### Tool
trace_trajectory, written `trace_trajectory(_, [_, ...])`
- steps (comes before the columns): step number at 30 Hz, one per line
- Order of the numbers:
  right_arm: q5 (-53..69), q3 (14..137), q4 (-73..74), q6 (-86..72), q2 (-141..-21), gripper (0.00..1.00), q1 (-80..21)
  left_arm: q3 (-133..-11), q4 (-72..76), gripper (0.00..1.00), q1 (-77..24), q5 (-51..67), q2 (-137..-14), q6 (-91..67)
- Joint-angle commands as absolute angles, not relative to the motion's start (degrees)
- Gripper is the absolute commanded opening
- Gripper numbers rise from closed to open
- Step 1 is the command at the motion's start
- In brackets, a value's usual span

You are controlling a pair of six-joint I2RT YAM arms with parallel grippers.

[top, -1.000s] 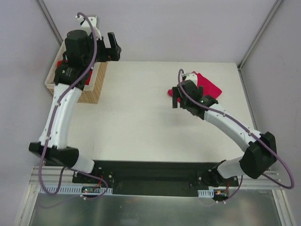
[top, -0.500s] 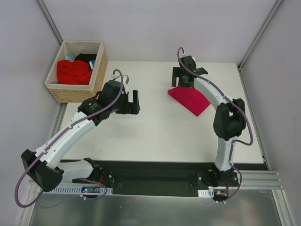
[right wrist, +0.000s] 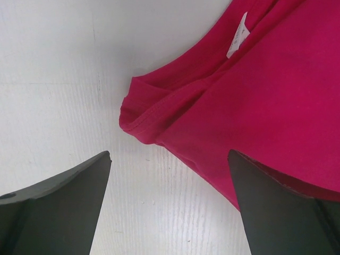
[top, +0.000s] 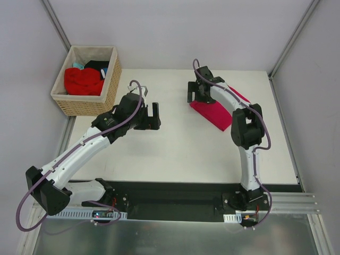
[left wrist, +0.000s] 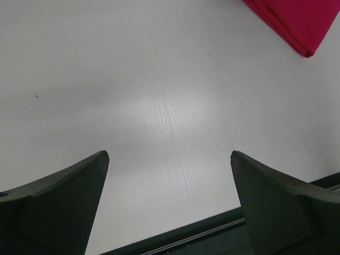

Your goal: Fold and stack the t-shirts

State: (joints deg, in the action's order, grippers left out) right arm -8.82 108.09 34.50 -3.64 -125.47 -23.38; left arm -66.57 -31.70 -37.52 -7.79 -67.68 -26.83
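Observation:
A folded magenta-pink t-shirt [top: 217, 113] lies on the white table at the back right. In the right wrist view the shirt [right wrist: 265, 95] shows a small white label [right wrist: 237, 34] and a rolled hem corner. My right gripper [top: 195, 95] is open and empty over the shirt's left corner, and in its wrist view [right wrist: 169, 196] the right finger overlaps the cloth. The bright red t-shirt [top: 82, 81] lies crumpled in the wicker basket. My left gripper [top: 155, 118] is open and empty above bare table mid-left; its wrist view [left wrist: 169, 202] shows a corner of the magenta shirt [left wrist: 300, 21].
The woven wicker basket [top: 101, 105] stands at the table's back left corner, with dark and blue cloth beside the red shirt. The black front rail [left wrist: 212, 239] runs along the table's near edge. Grey walls enclose the table.
My left arm has swung from over the basket down to the table's middle left. My right arm has moved to the far side of the magenta shirt, then edged left over its corner.

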Motion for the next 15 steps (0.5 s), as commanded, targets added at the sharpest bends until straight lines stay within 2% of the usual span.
trace_trajectory(1, [-6.59,108.55,34.81,-5.45,-126.47,0.96,-23.20,-67.59,-30.15,0.99,-37.88,-9.75,-68.03,-26.98])
trace_trajectory(11, [2.36,108.90,30.33,-9.22,-130.87,0.96,-20.75,-66.88,-29.97,0.99,-37.88,-11.77,-66.36,-26.99])
trace_trajectory(15, [2.37,109.51,30.23,-10.54,-132.10,0.96,-19.26,-67.50,-29.97,0.99,-37.88,-12.74,-66.88,-26.54])
